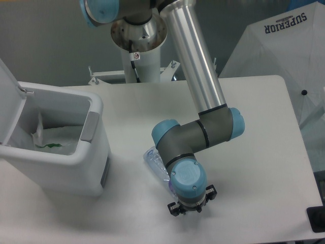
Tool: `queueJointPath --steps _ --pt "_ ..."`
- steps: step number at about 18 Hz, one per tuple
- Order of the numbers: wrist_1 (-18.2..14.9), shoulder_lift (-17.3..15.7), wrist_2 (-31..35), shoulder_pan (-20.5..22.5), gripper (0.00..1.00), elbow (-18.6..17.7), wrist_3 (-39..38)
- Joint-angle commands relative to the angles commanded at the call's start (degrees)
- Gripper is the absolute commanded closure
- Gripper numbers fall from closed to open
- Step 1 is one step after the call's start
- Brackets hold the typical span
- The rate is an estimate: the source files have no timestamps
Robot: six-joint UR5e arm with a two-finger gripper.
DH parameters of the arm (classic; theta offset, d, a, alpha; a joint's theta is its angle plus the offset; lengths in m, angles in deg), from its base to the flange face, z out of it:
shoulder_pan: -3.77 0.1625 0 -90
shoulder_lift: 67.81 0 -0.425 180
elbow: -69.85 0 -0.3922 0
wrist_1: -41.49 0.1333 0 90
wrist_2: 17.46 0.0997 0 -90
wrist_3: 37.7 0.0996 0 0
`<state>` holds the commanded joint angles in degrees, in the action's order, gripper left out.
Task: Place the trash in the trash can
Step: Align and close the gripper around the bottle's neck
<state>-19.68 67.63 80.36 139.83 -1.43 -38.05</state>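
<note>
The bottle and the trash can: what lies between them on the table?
Nothing: the camera view shows bare table between the bottle and the trash can.

A white table is carrying everything. A boxy white trash can is standing at the table's left edge with its lid hinged up at the left, so its mouth is lying open from above; a white packet is resting inside. Just right of the bin, a crushed bottle is lying near the front edge, and the robot's wrist is covering most of it from above. The arm's silver tube is slanting down from the back centre, crossing the middle. The gripper is hanging low near the front edge. The table's right half is showing bare surface.
</note>
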Motion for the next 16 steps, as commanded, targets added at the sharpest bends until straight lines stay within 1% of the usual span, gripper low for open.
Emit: queueJointPath --steps 13,14,15,16 --pt "-0.09 0.00 0.09 -0.35 0.29 -0.26 0.00" --pt "-0.09 0.09 0.09 -0.35 0.38 -0.26 0.00" --pt "-0.09 0.17 0.09 -0.35 0.60 -0.26 -0.26" --pt "-0.09 0.18 0.09 -0.44 0.76 -0.18 -0.70"
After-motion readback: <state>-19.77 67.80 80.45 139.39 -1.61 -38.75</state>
